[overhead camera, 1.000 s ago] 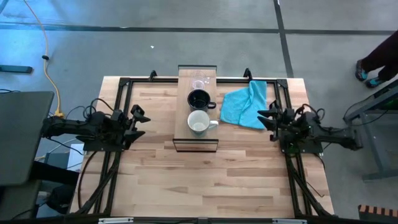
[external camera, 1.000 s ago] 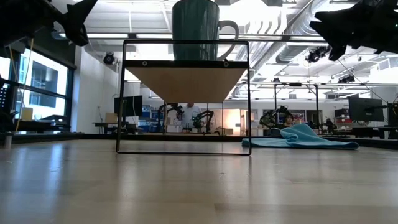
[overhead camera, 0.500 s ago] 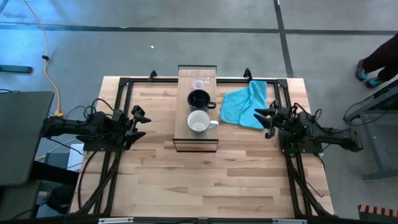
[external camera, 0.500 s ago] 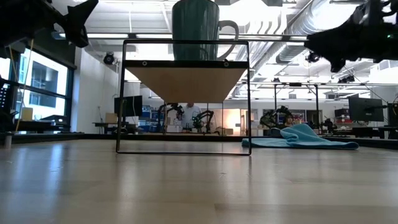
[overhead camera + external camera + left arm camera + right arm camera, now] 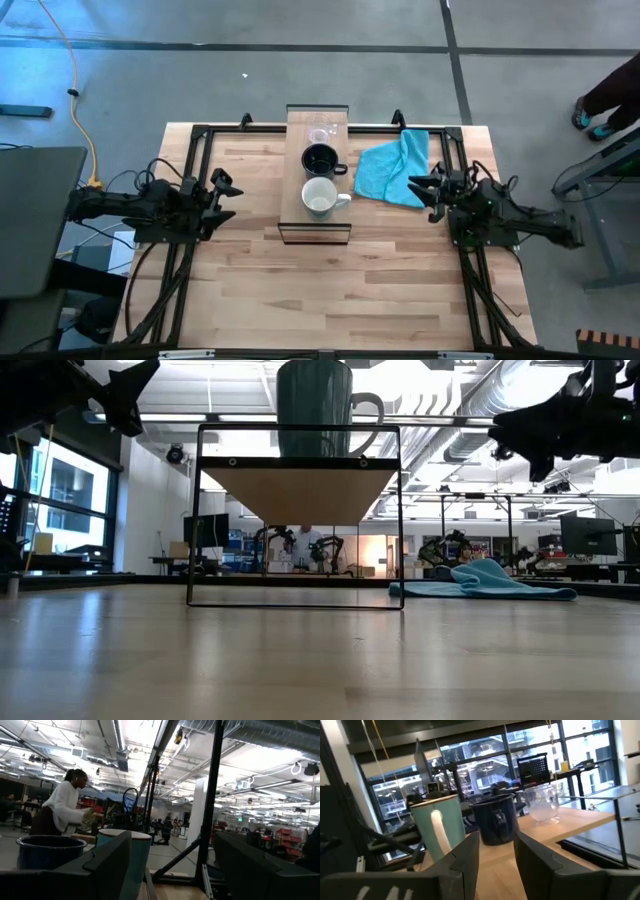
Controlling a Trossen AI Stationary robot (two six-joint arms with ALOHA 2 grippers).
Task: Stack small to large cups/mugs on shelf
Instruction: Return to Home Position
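Rightward, handles of black mug [image 5: 320,158] and white mug [image 5: 318,198].

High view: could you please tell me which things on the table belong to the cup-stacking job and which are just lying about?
Belong to the job: clear glass cup, dark mug, teal mug, and the wooden shelf they stand on.
Just lying about: turquoise cloth beside the shelf.
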